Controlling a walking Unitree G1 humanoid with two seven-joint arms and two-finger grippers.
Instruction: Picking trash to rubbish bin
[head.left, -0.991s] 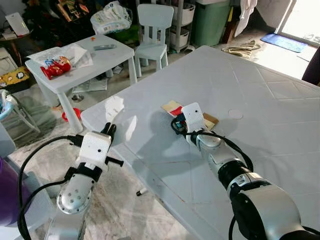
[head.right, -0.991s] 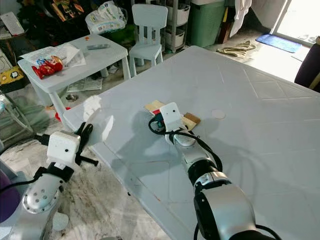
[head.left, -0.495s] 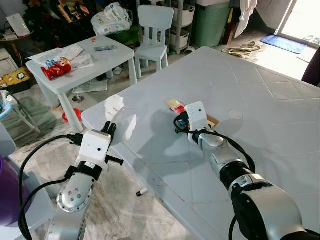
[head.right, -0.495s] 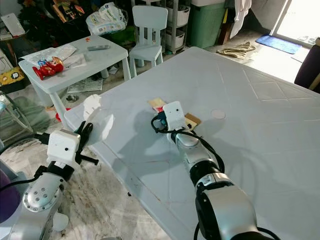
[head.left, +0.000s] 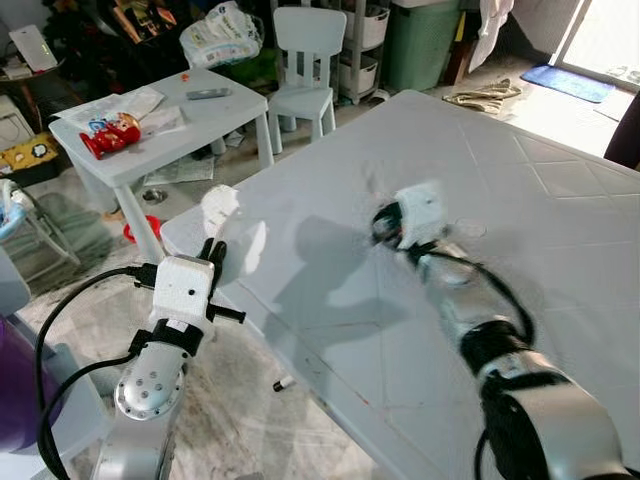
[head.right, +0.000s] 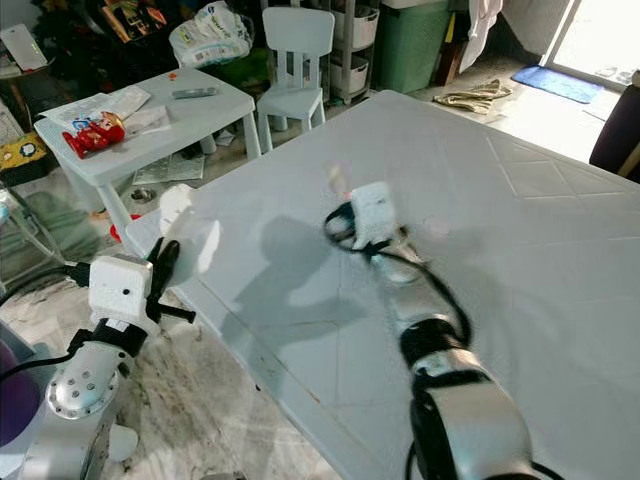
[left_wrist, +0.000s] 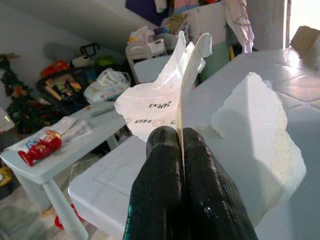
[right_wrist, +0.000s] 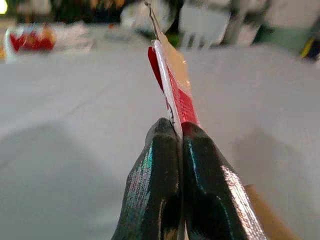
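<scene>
The big white counter (head.left: 560, 200) lay open across its far and right-hand stretches, with the right tool (right_wrist: 175, 137), clamped on a red-and-white wrapper (right_wrist: 172, 85), over its middle. The left tool (left_wrist: 180, 145), pinching white paper trash (left_wrist: 165, 102), sat at the counter's near-left corner. Beyond that corner the floor gap was hemmed by a small white table (head.left: 160, 130), a child's chair (head.left: 305, 65) and a green bin (head.left: 420, 45).
</scene>
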